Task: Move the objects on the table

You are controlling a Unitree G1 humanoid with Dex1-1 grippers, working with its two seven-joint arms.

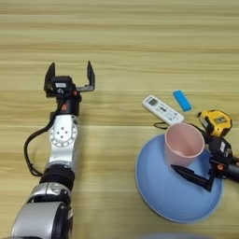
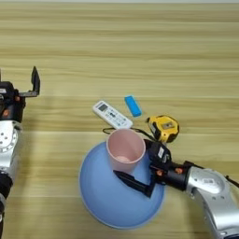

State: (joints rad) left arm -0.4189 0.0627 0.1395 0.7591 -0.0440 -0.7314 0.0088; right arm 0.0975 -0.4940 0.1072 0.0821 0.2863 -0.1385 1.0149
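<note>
We read the step in hand as the handling of the pink cup, which stands upright on the blue plate, toward the plate's far rim, open mouth up and with nothing in it that we can see. The right tool is at the cup's right side with its fingers spread: one black finger lies low across the plate just in front of the cup's base, the other sits by the cup's right wall. Whether either finger touches the cup we cannot tell; it does not look pinched. We cannot say whether the cup is being taken or let go. If it is to be lifted, the next move calls for the fingers to close squarely across the wall without tipping it; if it stays, the tool must back off to the right without catching the rim.

The plate holds only the cup. Beyond the plate's far rim, toward the middle of the bench, lie the white remote and, just beside it, the blue block. The tape measure is near the plate's right rim.

The left tool hovers spread and holding nothing, over the bench's left part.
</note>
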